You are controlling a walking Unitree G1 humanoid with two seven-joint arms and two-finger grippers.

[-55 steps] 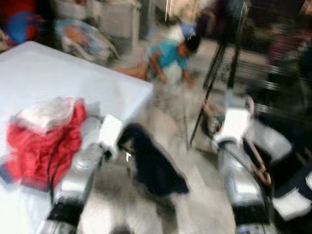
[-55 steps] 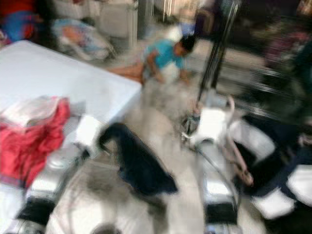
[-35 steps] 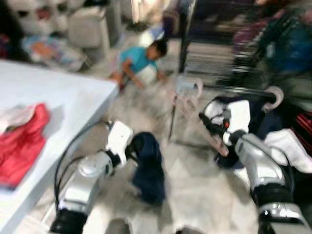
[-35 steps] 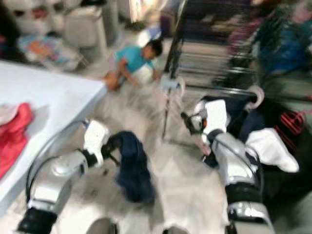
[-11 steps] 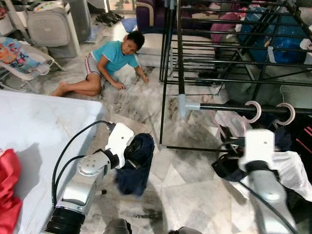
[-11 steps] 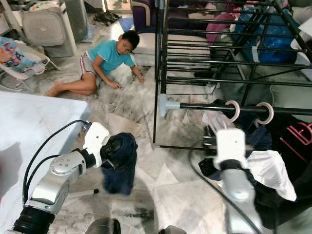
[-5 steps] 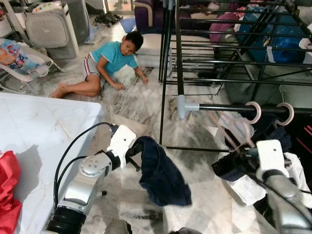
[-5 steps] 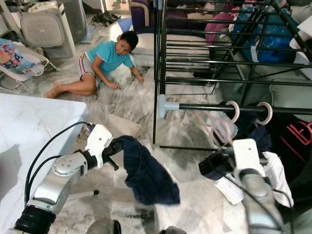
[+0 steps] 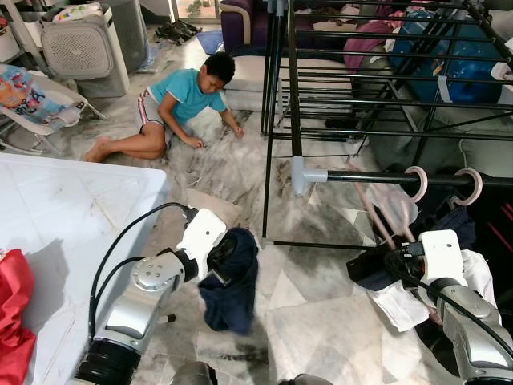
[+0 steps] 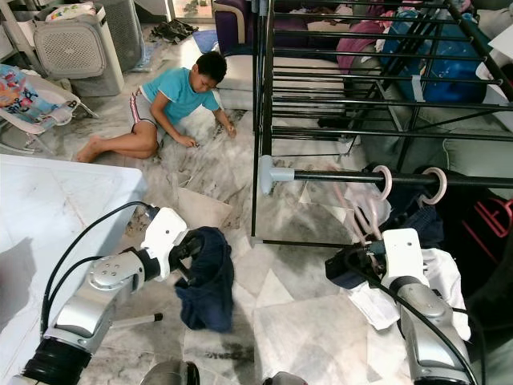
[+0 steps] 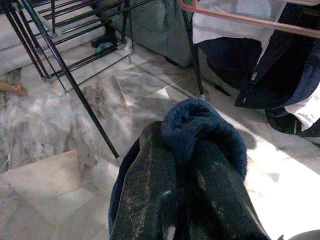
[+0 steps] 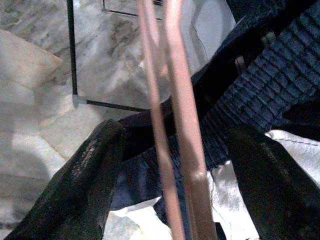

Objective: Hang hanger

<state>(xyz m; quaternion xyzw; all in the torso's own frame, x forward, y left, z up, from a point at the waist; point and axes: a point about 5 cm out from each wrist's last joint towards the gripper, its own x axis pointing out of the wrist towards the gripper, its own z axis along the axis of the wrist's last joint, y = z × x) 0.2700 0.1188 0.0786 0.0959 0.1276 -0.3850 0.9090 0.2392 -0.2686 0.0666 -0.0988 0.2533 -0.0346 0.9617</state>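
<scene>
Silver left arm (image 9: 152,281) bent — fingers (image 11: 150,200) pinching navy cloth (image 9: 232,281).

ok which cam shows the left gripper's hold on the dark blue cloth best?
Left wrist view: the left gripper has both fingers pinched on a bunched fold of the dark blue cloth. The eye views show the cloth hanging from it, contact hidden.

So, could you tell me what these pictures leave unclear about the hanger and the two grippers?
- Pink hanger, right wrist view: it runs between the right gripper fingers, which stand apart; contact is unclear.
- Hanger body, eye views: motion-blurred near the right gripper, so its exact outline cannot be told.
- Dark blue garment, left wrist view: it covers the left gripper fingertips.
- Hung clothes, eye views: cut off by the right edge.
</scene>
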